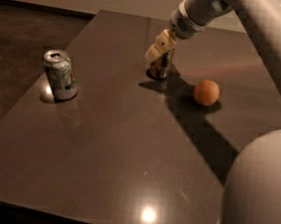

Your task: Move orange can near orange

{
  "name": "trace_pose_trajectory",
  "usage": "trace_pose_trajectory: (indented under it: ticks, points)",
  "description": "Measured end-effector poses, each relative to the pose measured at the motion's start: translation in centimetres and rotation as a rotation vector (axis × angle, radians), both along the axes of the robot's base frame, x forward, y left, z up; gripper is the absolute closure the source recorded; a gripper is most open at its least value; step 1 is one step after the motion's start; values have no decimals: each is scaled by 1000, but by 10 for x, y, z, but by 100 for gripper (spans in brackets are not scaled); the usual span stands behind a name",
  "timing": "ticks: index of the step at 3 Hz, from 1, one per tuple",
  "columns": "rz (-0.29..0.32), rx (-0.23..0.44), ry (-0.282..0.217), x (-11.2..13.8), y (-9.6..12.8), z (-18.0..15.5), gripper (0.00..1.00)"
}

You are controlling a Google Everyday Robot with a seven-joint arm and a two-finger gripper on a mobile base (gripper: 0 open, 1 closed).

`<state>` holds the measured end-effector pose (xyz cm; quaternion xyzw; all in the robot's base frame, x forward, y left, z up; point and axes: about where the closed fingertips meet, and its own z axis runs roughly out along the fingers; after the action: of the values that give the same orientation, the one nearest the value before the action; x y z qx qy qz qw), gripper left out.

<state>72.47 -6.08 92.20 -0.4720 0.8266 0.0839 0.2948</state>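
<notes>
The orange can (161,68) stands upright on the dark table (126,147), near its far middle. Its top is hidden behind my gripper (158,49), which reaches down from the upper right and sits right at the can's upper part. The orange (206,92) rests on the table to the right of the can and slightly nearer, about a can's height away from it.
A silver-white can with green markings (60,74) stands upright near the table's left edge. My arm (250,25) crosses the upper right, and a large rounded part of it (259,196) fills the lower right corner. Dark floor lies to the left.
</notes>
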Motion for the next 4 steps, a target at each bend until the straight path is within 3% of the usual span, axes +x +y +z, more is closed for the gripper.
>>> trace_pose_trajectory:
  ticks: [2, 3, 4]
  points:
    - [39, -14, 12, -5, 3, 1, 64]
    - [37, -29, -9, -26, -13, 21, 95]
    - [25, -26, -17, -46, -32, 28, 100]
